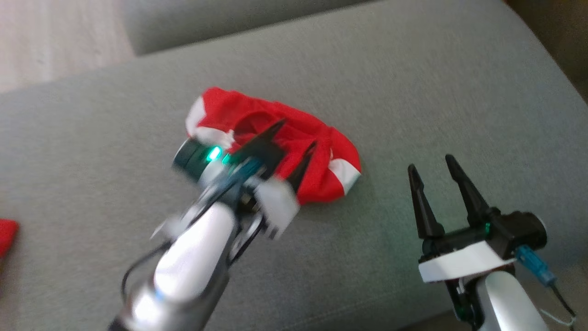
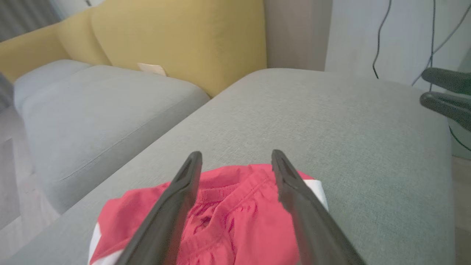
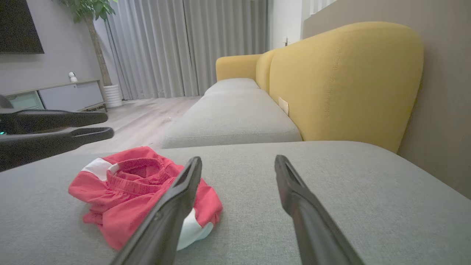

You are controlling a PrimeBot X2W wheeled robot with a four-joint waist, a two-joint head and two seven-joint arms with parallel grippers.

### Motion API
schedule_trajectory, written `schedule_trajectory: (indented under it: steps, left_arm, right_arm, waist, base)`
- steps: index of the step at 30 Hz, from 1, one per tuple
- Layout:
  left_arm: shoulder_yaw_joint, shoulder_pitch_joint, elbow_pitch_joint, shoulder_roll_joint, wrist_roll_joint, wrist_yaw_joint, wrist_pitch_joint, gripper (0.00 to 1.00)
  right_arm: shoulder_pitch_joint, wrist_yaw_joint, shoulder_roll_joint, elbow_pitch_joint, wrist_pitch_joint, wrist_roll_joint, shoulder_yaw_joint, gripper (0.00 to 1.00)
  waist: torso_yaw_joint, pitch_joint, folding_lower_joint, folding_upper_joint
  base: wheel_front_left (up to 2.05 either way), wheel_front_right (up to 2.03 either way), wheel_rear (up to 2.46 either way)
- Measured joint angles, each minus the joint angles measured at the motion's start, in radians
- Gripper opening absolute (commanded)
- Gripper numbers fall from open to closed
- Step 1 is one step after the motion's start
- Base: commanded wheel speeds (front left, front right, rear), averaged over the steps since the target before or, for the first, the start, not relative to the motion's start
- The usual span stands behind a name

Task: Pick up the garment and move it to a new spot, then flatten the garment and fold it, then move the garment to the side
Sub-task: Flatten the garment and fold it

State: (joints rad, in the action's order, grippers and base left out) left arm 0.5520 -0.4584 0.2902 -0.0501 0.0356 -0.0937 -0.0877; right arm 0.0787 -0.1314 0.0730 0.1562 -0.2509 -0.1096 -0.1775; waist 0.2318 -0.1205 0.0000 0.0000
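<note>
**Entry:** red garment (image 1: 239, 112), crumpled, on the grey sofa seat (image 1: 436, 82).

**Hazards.** The left gripper (image 1: 297, 134) hangs over the heap with its 2 fingers spread wide, holding nothing. Whether the tips touch the cloth I cannot tell. From where I stand, a close here could catch only 1 loose ruffle of the top layer, and the bundle would slip out on the lift. It could also pinch several layers at once and bring the thing up balled, making the flattening harder. Pressing too deep would dig the tips into the cushion. The right gripper (image 1: 430, 163), likewise spread and empty, sits near the heap's right side, apart from it. A lift swung that way could drape cloth over it.

**Description.** Shorts, by the look of them: gathered elastic waistband uppermost, white panels at 2 edges, bunched into a low rumpled mound near the middle of the seat. The fabric looks thin and limp. Another red scrap (image 1: 7, 234) lies well apart at the left margin.
</note>
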Motion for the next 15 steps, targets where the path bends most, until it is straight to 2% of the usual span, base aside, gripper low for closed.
schedule_trajectory:
  steps: [5,9,15]
  left_arm:
    - [0.134,-0.199,0.088,0.003,0.07,-0.013,-0.129,1.0]
    - [0.198,-0.287,0.206,0.003,0.098,-0.013,-0.222,1.0]
    - [0.252,-0.352,0.309,0.003,0.117,-0.012,-0.26,1.0]
  right_arm:
    - [0.034,0.0,-0.001,-0.016,0.0,0.005,0.01,1.0]
    - [0.055,0.0,-0.004,-0.021,0.0,0.005,0.011,1.0]
    - [0.065,0.0,-0.008,-0.026,0.0,0.005,0.013,1.0]
  waist:
    - [0.041,-0.084,0.0,0.0]
    - [0.075,-0.131,0.0001,0.0]
    - [0.104,-0.165,0.0001,0.0]
  base:
    - [0.0,0.0,0.0]
    - [0.0,0.0,0.0]
    - [0.0,0.0,0.0]
